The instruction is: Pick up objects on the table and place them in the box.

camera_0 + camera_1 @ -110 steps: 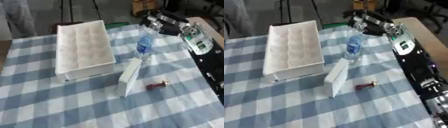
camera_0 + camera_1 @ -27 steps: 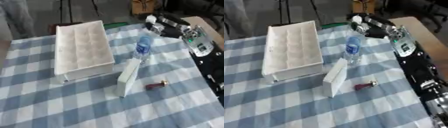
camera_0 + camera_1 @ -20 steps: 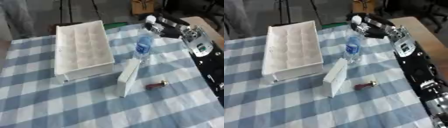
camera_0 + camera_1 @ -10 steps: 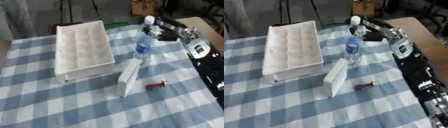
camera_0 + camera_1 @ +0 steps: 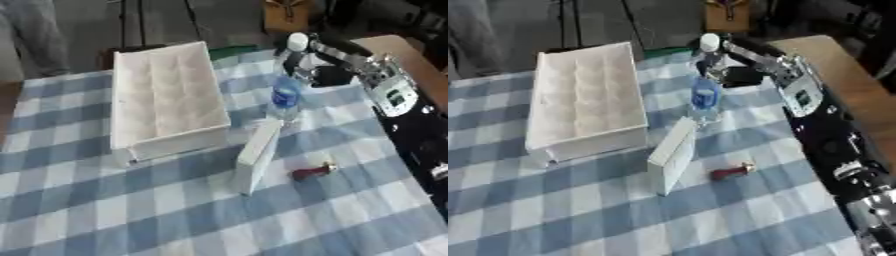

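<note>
Now the right hand (image 5: 306, 62) is reaching for the water bottle (image 5: 285, 95) (fingers unclear, I cannot tell), needing to close around it next.

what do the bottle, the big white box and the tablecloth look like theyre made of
The bottle looks like clear plastic: the cloth shows through its body, under a blue label. The white box has a matt, padded-looking grid inside, perhaps foam or moulded plastic; the pictures leave that open. The tablecloth looks like woven fabric, matt, in a blue and white check.
</note>
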Robot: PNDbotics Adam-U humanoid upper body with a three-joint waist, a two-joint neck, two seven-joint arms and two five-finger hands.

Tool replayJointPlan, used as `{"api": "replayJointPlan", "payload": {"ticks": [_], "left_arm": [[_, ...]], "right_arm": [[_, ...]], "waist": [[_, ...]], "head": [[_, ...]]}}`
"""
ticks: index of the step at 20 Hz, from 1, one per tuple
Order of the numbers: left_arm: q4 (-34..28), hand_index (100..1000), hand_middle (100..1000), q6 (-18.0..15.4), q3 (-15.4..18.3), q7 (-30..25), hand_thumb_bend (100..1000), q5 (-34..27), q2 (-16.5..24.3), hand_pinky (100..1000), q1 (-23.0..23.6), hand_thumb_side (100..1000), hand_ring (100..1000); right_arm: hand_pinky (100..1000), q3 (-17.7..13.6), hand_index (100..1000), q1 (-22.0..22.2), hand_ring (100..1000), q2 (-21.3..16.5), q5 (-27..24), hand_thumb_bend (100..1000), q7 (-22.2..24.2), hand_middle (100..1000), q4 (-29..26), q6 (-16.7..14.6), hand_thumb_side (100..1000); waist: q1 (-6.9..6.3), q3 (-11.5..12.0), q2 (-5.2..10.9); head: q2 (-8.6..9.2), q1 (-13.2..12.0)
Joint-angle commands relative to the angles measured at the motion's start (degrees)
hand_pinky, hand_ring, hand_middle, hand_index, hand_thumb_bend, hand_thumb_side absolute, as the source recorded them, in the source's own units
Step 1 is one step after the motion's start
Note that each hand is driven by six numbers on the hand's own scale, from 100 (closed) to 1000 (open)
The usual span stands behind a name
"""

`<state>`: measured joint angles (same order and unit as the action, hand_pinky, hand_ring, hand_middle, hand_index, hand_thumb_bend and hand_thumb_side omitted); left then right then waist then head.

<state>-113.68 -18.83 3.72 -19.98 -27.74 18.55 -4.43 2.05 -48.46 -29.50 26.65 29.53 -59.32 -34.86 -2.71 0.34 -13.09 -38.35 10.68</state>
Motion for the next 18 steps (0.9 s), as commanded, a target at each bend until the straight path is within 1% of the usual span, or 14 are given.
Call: {"api": "replayJointPlan", "payload": {"ticks": [1, 2, 3, 6, 7, 8, 9, 10, 11, 14, 15, 16, 17, 18], "left_arm": [[-0.9, 879, 775, 0.0, 0.1, -0.1, 712, 0.0, 0.5, 525, -0.3, 668, 725], [-0.9, 879, 775, 0.0, 0.1, -0.1, 712, 0.0, 0.5, 525, -0.3, 668, 725], [-0.9, 879, 775, 0.0, 0.1, -0.1, 712, 0.0, 0.4, 525, -0.3, 668, 725], [-0.9, 879, 775, 0.0, 0.1, -0.1, 713, 0.0, 0.4, 525, -0.3, 668, 725], [-0.9, 879, 775, 0.0, 0.1, -0.1, 712, 0.0, 0.4, 524, -0.3, 668, 725], [-0.9, 879, 775, 0.0, 0.1, -0.1, 712, 0.0, 0.4, 524, -0.3, 668, 725], [-0.9, 879, 775, 0.0, 0.1, -0.1, 711, 0.0, 0.5, 524, -0.3, 668, 726], [-0.9, 879, 775, 0.0, 0.1, -0.1, 711, 0.0, 0.4, 524, -0.3, 668, 726], [-0.9, 879, 775, 0.0, 0.1, 0.0, 711, 0.0, 0.5, 524, -0.3, 667, 726], [-0.9, 879, 775, 0.0, 0.1, -0.1, 711, 0.0, 0.5, 524, -0.3, 667, 726], [-0.9, 879, 775, 0.0, 0.1, 0.0, 711, 0.0, 0.5, 524, -0.3, 667, 726], [-0.9, 879, 775, 0.0, 0.1, 0.0, 711, 0.0, 0.5, 524, -0.3, 667, 726], [-0.9, 879, 775, 0.0, 0.1, 0.0, 710, 0.1, 0.5, 524, -0.3, 667, 726], [-0.9, 879, 775, 0.0, 0.1, 0.0, 710, 0.0, 0.5, 524, -0.3, 667, 726]], "right_arm": [[458, 0.8, 833, 0.5, 482, -0.3, 3.5, 100, 1.3, 692, 0.6, -2.1, 505], [458, 0.8, 833, 0.5, 482, -0.3, 3.9, 100, 1.0, 692, 0.6, -2.2, 505], [409, 0.8, 814, 0.5, 449, -0.3, 4.3, 100, 0.7, 670, 0.6, -2.4, 435], [402, 0.9, 813, 0.6, 446, -0.3, 5.7, 100, -0.1, 670, 0.7, -2.8, 428], [393, 1.1, 860, 0.7, 483, -0.4, 6.2, 100, -0.1, 734, 0.6, -3.1, 404], [393, 1.3, 860, 0.7, 483, -0.4, 7.0, 100, 0.0, 734, 0.6, -3.6, 404], [356, 1.4, 879, 0.8, 483, -0.4, 7.8, 100, 0.2, 749, 0.6, -4.0, 250], [356, 1.5, 879, 0.8, 483, -0.4, 8.6, 100, 0.5, 749, 0.7, -4.4, 250], [299, 1.5, 876, 0.8, 457, -0.4, 9.4, 100, 0.7, 741, 0.8, -4.6, 100], [289, 1.5, 872, 0.9, 450, -0.4, 11.4, 100, 0.4, 736, 1.0, -5.3, 100], [222, 1.5, 816, 0.8, 394, -0.5, 12.0, 100, 0.0, 682, 0.8, -5.7, 107], [222, 1.6, 816, 0.8, 394, -0.5, 12.6, 100, -0.7, 682, 0.6, -6.1, 107], [165, 1.6, 727, 0.8, 319, -0.6, 13.3, 100, -1.4, 598, 0.4, -6.5, 123], [165, 1.7, 727, 0.8, 319, -0.7, 14.2, 100, -2.3, 598, 0.0, -7.1, 123]], "waist": [[-0.12, 0.0, 0.5], [-0.12, 0.0, 0.5], [-0.12, 0.0, 0.5], [-0.12, 0.0, 0.5], [-0.11, 0.0, 0.5], [-0.11, 0.0, 0.5], [-0.1, 0.0, 0.49], [-0.09, 0.0, 0.49], [-0.09, 0.0, 0.49], [-0.09, 0.1, 0.49], [-0.08, 0.1, 0.49], [-0.07, 0.1, 0.49], [-0.06, 0.1, 0.5], [-0.05, 0.1, 0.51]], "head": [[0.0, 0.0], [-0.01, 0.0], [0.0, 0.0], [0.02, 0.0], [0.03, 0.0], [0.03, 0.0], [0.03, 0.0], [0.02, 0.0], [0.02, 0.0], [0.04, 0.0], [0.04, 0.0], [0.05, 0.0], [0.04, 0.0], [0.04, 0.0]]}}
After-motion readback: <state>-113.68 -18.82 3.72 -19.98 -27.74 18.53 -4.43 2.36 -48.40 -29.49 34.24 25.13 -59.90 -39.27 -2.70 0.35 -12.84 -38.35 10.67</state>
